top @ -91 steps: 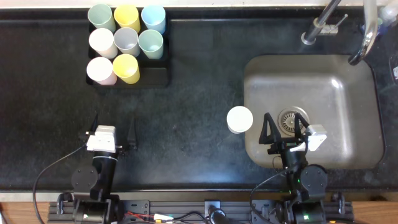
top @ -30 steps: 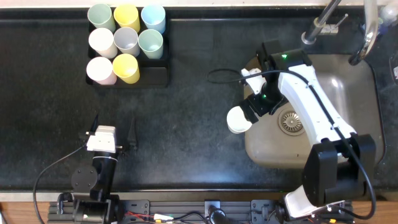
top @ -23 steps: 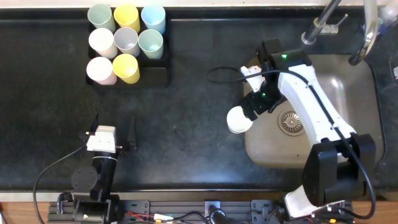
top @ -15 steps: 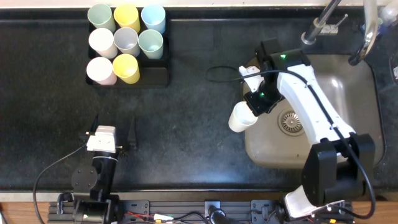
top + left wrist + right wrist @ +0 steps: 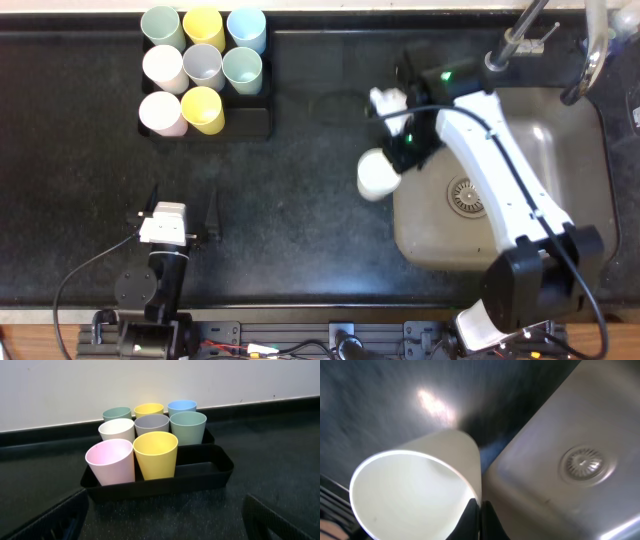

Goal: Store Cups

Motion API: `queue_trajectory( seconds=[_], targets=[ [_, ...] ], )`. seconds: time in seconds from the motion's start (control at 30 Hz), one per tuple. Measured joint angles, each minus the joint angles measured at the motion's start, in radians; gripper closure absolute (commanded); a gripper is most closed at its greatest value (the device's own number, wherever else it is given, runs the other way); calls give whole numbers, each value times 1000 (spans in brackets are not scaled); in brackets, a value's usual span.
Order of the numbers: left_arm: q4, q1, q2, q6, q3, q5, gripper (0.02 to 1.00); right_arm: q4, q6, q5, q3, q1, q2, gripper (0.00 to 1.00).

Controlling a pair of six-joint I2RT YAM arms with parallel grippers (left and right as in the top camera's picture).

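The white plastic cup is tilted over the dark speckled counter, just beside the left rim of the stainless steel sink. The right claw is clenched on the cup's rim, one finger inside the wall and one outside. The sink's round drain lies to the right of the claw, and the chrome faucet stands at the sink's far edge.

Bare counter separates the cup from the black plastic tray at the far left, well apart. Eight upright pastel cups stand there; the section beside the front yellow cup shows bare floor.

The left claw rests released near its base, facing the tray.
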Motion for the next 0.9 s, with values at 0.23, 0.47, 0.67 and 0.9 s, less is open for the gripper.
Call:
queue_trajectory(
  seconds=[0.23, 0.47, 0.67, 0.9],
  targets=[
    [0, 0, 0, 0, 0, 0, 20, -34, 75, 11, 301, 45, 0, 958],
    [0, 0, 0, 0, 0, 0, 20, -101, 141, 48, 711, 193, 197, 958],
    [0, 0, 0, 0, 0, 0, 20, -97, 155, 99, 944, 320, 446, 958],
    [0, 0, 0, 0, 0, 0, 20, -59, 156, 107, 947, 391, 517, 958]
  ],
)
